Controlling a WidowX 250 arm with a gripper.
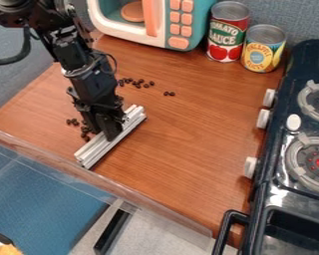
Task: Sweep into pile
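One gripper [113, 133], left of centre, has its fingers clamped on one silver bar [99, 150]. Dark beans [137, 86] lie on the counter [189, 134] in two scattered groups, exact count unclear: one above the bar, one at its left. Two cans [227, 32] stand upper right.

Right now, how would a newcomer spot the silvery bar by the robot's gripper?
Find the wooden counter beside the toy stove, then the black gripper hanging over it. At the gripper's lower end, a straight, ridged, silvery bar sits slantwise. Unlike the small, dark, roundish bits nearby, it is long and pale.
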